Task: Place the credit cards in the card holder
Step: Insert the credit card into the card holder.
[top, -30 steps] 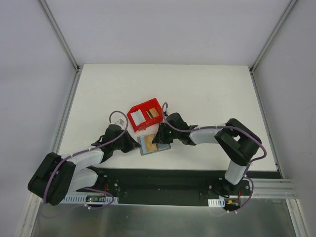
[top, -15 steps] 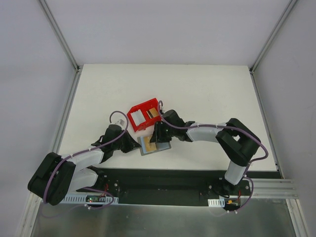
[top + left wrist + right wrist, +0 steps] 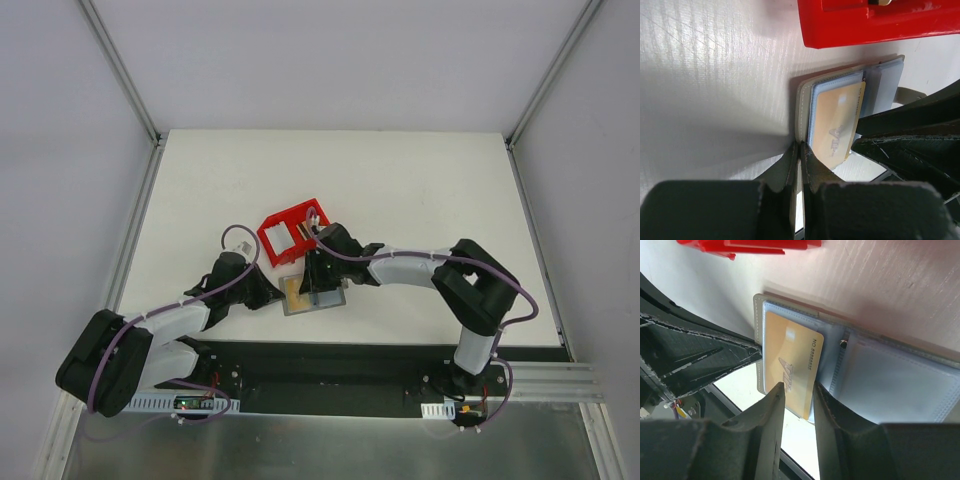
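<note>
The blue-grey fold-open card holder [image 3: 890,380] lies open on the white desk [image 3: 400,190], just near of the red plastic bin [image 3: 865,25]. The left claw [image 3: 800,145] is pinched tight on its left cover edge. The right claw [image 3: 799,390], part open, is at the near end of the thin gold plastic credit card [image 3: 790,360], which lies over the left pocket. The card looks light, stiff and slick, so it is best held by its end and slid flat. The soft pocket could buckle.

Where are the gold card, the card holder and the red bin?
Gold card [image 3: 790,362]: right wrist view, middle of its face.
Card holder [image 3: 895,382]: right wrist view, clear plastic pocket.
Red bin [image 3: 865,27]: left wrist view, its side wall.
</note>
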`<control>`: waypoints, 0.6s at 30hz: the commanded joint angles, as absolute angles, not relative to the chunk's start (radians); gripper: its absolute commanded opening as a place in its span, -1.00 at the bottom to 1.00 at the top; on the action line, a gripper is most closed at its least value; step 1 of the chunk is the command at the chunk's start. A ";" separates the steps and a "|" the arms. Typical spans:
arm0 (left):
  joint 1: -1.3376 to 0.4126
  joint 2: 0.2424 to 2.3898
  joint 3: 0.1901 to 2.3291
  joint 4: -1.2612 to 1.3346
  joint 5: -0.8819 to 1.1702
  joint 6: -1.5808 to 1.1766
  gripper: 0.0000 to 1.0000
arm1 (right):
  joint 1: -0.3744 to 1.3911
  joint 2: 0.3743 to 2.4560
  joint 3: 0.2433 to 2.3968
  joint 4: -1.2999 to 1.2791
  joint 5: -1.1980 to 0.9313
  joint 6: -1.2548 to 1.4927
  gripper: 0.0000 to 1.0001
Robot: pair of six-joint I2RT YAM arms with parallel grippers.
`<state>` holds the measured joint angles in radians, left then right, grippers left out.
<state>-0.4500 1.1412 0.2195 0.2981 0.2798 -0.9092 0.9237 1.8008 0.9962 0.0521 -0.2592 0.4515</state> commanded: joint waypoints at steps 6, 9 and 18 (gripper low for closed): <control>-0.445 1.135 0.198 0.219 0.258 -0.897 -1.00 | 0.950 1.821 1.081 0.008 -0.305 0.436 -0.39; -0.445 1.137 0.204 0.216 0.259 -0.894 -1.00 | 0.942 1.798 1.077 -0.031 -0.270 0.416 -0.35; -0.443 1.123 0.210 0.202 0.245 -0.884 -1.00 | 0.900 1.648 1.173 -0.227 -0.134 0.232 -0.01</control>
